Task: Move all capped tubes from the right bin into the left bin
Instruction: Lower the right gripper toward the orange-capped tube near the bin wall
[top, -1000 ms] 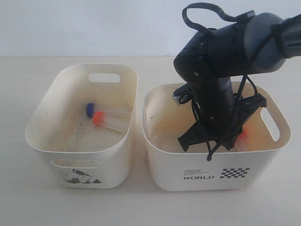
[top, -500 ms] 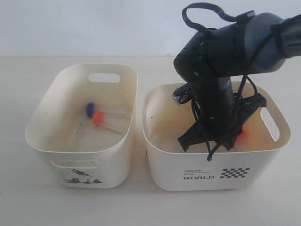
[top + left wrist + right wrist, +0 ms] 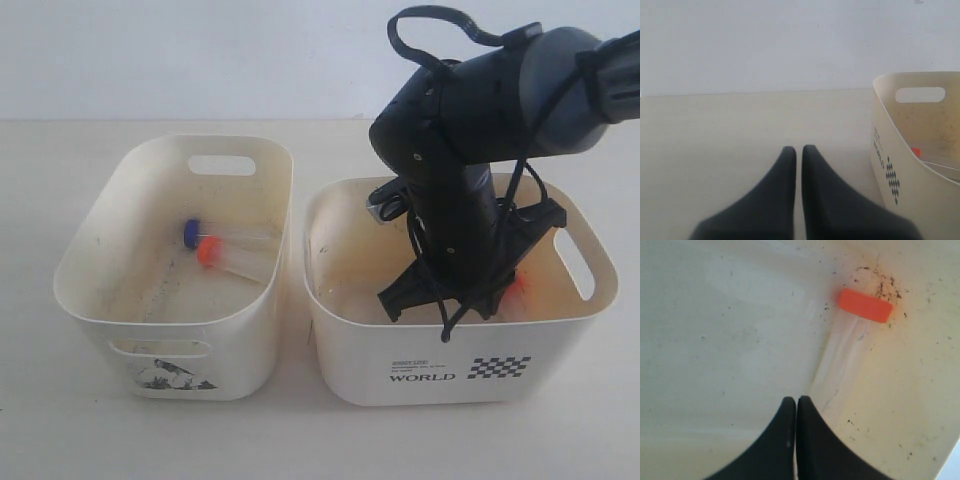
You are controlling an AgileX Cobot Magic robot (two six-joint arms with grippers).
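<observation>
Nothing shifts: the right gripper [image 3: 796,400] stays down in the right bin [image 3: 340,350], jaws together and empty, beside the orange-capped tube [image 3: 842,352] at the bin's three o'clock. The left gripper [image 3: 799,149] is closed too. Two other tubes [image 3: 238,256] lie in the left bin [image 3: 100,230].

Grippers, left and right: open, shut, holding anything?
Left gripper: shut, empty.
Right gripper: shut, empty; orange-capped tube lies beside its tips.

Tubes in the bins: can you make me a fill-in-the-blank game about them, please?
The left bin holds ___ tubes. One has an orange cap; the other's cap is ___. The right bin has the word ___ printed on it. The last tube, lying in that bin, has an ___ cap.
Missing words: two, blue, WORLD, orange.
</observation>
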